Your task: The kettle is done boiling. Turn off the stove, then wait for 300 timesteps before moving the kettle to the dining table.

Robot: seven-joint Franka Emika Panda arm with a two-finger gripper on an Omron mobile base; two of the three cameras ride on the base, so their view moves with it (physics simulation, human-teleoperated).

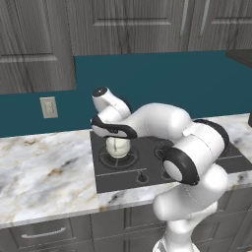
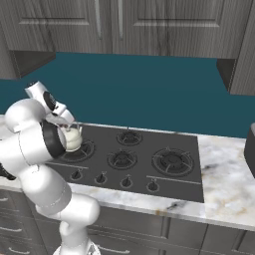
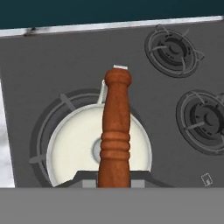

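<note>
From the left base view I see the kettle on the stove burner at nine o'clock, my hand directly over it. Right base view: kettle on the marble counter's cooktop. Hand view: fingers clamped on the reddish-brown handle.

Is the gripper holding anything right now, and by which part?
Apparently the kettle, by its reddish-brown handle: the gripper sits around the handle's near end, though firm contact cannot be confirmed.
</note>
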